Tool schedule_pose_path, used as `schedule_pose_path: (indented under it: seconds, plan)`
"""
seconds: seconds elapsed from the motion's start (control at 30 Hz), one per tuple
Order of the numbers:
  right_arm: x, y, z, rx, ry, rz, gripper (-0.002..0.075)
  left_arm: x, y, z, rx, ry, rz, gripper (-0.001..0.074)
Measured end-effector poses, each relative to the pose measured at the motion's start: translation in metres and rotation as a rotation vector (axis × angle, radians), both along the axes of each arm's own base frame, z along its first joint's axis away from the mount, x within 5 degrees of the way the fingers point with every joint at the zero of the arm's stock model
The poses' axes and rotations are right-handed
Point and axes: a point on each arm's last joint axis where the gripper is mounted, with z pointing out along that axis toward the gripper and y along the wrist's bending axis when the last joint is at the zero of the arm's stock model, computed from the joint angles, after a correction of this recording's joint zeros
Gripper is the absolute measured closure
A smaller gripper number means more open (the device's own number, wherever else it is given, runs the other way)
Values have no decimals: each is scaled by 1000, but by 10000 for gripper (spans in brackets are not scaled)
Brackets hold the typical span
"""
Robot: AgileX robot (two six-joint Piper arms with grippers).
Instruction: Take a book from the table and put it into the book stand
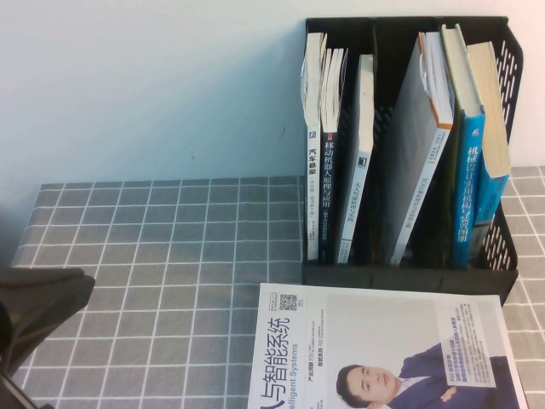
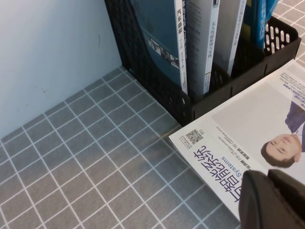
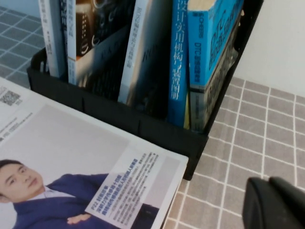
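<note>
The book (image 3: pixel 209 43), with a bright blue cover band and a pale grey lower part, stands upright in the rightmost slot of the black mesh book stand (image 3: pixel 143 126). In the high view it is the outermost book (image 1: pixel 492 119) in the stand (image 1: pixel 409 277), next to a blue-spined book (image 1: pixel 468 170). My left gripper (image 2: pixel 268 177) is shut and empty, hovering over the grid cloth to the left of a large white book (image 2: pixel 248 138) that lies on the table (image 1: pixel 170 256). My right gripper (image 3: pixel 268 183) is shut and empty, above the grid cloth (image 3: pixel 248 133) to the right of the stand.
The large white book showing a man in a suit (image 1: pixel 375 349) lies flat in front of the stand. Several other books stand in the left and middle slots (image 1: pixel 336 153). A pale wall rises behind the table. My left arm's dark body (image 1: pixel 43 307) shows at the near left.
</note>
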Motion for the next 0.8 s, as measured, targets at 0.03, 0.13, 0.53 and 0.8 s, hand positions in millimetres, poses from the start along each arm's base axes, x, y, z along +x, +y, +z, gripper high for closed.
schedule_pose_path:
  seconds: [0.03,0.13,0.53,0.8]
  plan:
    - [0,0,-4,-1,6,0,729,0,0,0,0,0,0,738]
    - [-1,1,-15,11,45,1,729,0,0,0,0,0,0,738]
    - [-14,2,-38,-21,280,37,729,0,0,0,0,0,0,738]
    - [-15,2,-38,-21,288,39,729,3,2,-46,85,18,17,738]
